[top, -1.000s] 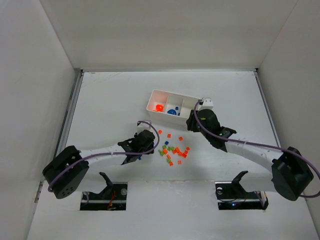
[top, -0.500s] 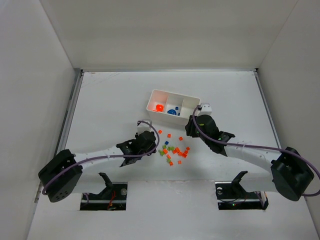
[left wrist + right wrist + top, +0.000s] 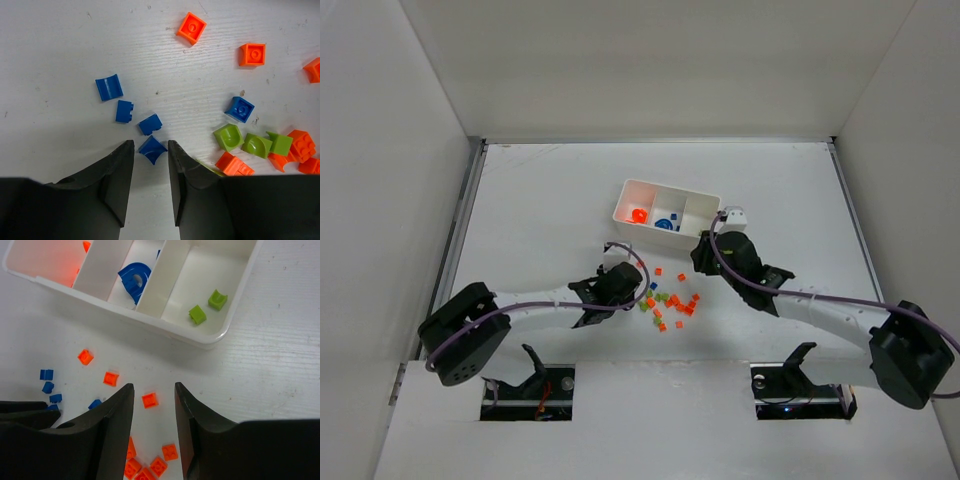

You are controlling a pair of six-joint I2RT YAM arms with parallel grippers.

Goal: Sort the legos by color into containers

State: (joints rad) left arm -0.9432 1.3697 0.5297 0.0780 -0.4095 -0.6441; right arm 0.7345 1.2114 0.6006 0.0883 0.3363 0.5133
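Loose legos (image 3: 670,298) in orange, blue and green lie scattered mid-table. My left gripper (image 3: 150,146) hangs low over them, open. A small blue lego (image 3: 152,149) sits on the table between its fingertips, with a gap on the left side. More blue pieces (image 3: 124,111) lie just beyond, and green ones (image 3: 228,137) and orange ones (image 3: 252,54) to the right. My right gripper (image 3: 154,387) is open above an orange lego (image 3: 150,400), just in front of the white tray (image 3: 200,340). The tray's containers hold an orange piece (image 3: 638,215), blue pieces (image 3: 134,277) and two green pieces (image 3: 197,315).
The tray (image 3: 670,188) stands behind the pile, toward the back of the table. White walls enclose the table on the left, right and back. Both arms stretch inward from the near edge, and their wrists almost meet over the pile.
My left gripper slid right toward the pile and its jaws narrowed slightly. The right gripper drew back a little from the tray toward the pile.
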